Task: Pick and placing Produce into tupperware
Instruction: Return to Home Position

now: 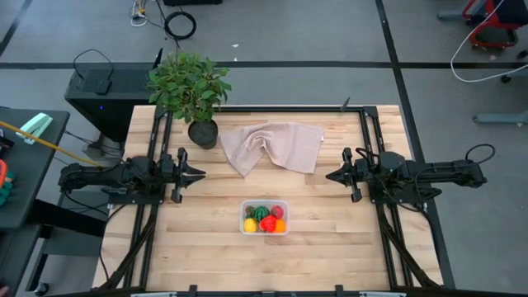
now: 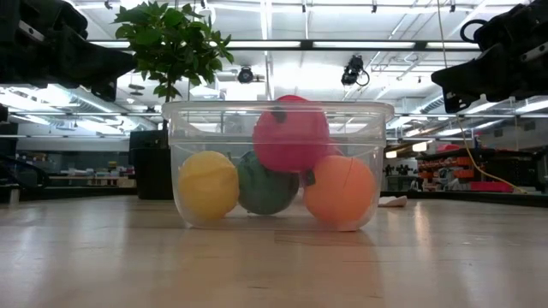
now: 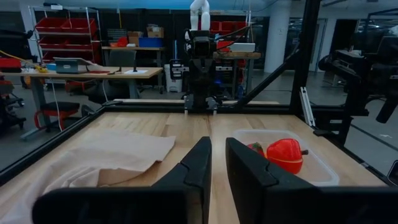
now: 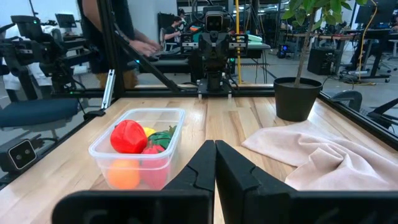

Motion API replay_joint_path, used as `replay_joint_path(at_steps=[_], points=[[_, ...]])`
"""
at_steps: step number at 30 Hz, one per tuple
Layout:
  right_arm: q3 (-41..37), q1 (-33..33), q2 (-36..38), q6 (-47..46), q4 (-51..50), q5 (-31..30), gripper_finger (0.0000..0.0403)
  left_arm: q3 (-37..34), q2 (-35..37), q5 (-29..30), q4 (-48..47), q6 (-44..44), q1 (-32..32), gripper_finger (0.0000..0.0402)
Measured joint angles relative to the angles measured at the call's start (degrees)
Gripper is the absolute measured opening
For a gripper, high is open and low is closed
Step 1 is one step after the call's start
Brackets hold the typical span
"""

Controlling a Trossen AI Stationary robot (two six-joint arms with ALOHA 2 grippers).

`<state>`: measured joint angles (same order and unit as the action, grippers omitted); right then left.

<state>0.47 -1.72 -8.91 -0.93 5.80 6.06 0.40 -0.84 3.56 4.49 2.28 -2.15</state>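
**K:** Status?

**Me:** Starting with the bench (image 1: 330,239), I see no produce loose on it. The left arm (image 1: 107,177) lies along the left side and the right arm (image 1: 437,173) mirrors it on the right. Both are well apart from the tupperware (image 1: 264,201). I read this as the homing step, with placing done.

**K:** Fingers?

**Me:** The left gripper (image 1: 196,174) has a narrow gap between its fingers and nothing in it. The right gripper (image 1: 332,175) has its fingers pressed together and is empty.

**K:** Where's the tupperware?

**Me:** It's between the two grippers, on the side of the bench away from the cloth (image 1: 272,146) and the plant (image 1: 190,87), and apart from both. It's upright, mouth up, with no lid. The long axis runs left-right, along the line from one arm to the other.

**K:** Contents?

**Me:** I count six: red piece (image 1: 268,223), pink-red piece (image 1: 277,212), dark green piece (image 1: 261,213), yellow piece, orange piece and small dark red-green piece. In the low view the red one sits on top of the others, near rim level.

**K:** Next?

**Me:** My call is no grasp needed. Settle both arms at rest and keep them off the tupperware and the plant.
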Motion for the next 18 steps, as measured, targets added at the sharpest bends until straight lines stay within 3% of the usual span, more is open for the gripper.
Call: replay_joint_path(at_steps=[18], points=[[0.0,0.0,0.0,0.0,0.0,0.0,0.0016,0.0,0.0,0.0,0.0,0.0,0.0,0.0055]])
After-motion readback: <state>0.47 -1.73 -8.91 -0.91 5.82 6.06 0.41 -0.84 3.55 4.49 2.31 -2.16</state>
